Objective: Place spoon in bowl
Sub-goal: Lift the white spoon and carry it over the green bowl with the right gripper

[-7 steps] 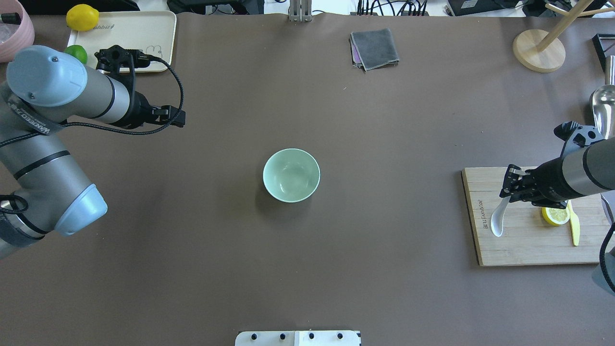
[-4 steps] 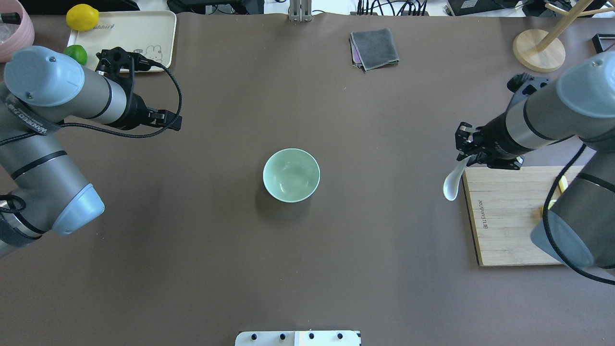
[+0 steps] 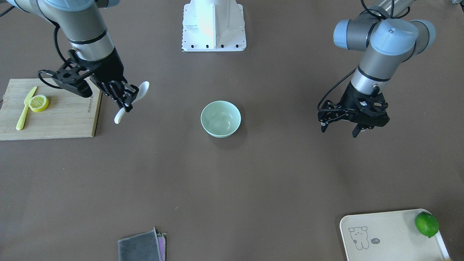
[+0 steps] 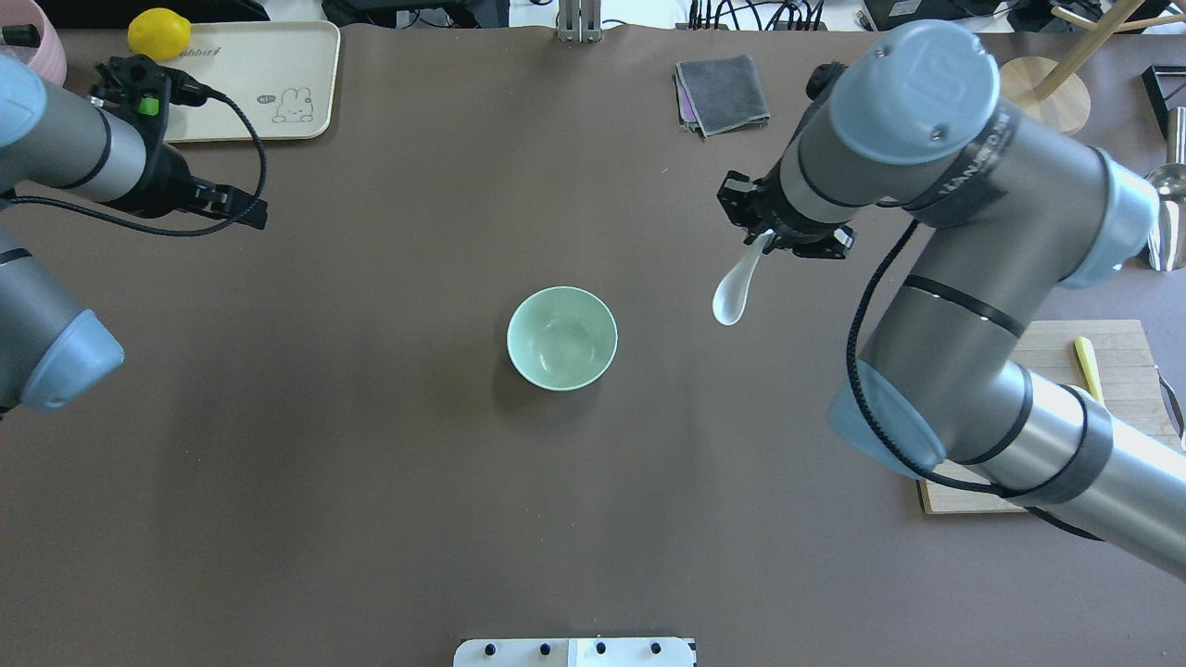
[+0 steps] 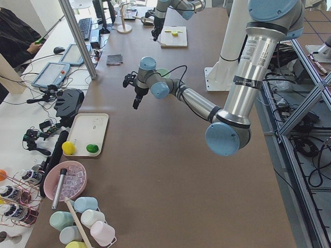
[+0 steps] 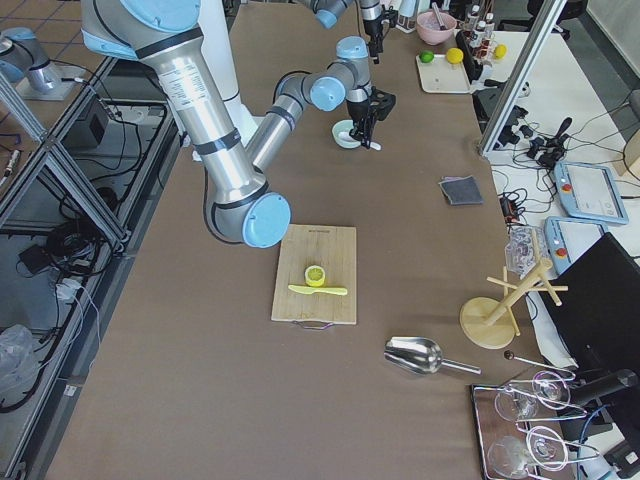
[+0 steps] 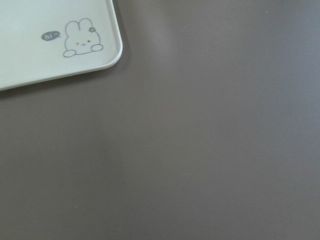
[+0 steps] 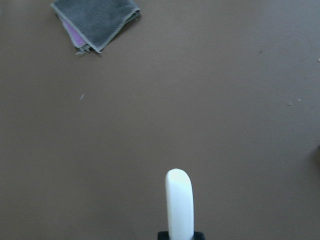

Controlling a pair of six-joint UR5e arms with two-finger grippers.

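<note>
Worktop was one long surface under a brown matte sheet. A white side desk ran along its far edge, on the operators' side, carrying a keyboard, a tablet and loose cables. A slanted aluminium post rose at that same edge. On the opposite long edge, aluminium extrusion framing stood on a tan tiled floor. Lighting was even and diffuse, with soft shadows on the sheet.

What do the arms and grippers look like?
The left arm and right arm are silver tubes with grey-blue joint caps and black lettered bands. The left gripper and right gripper are black and skeletal, each with a looping black cable.
</note>
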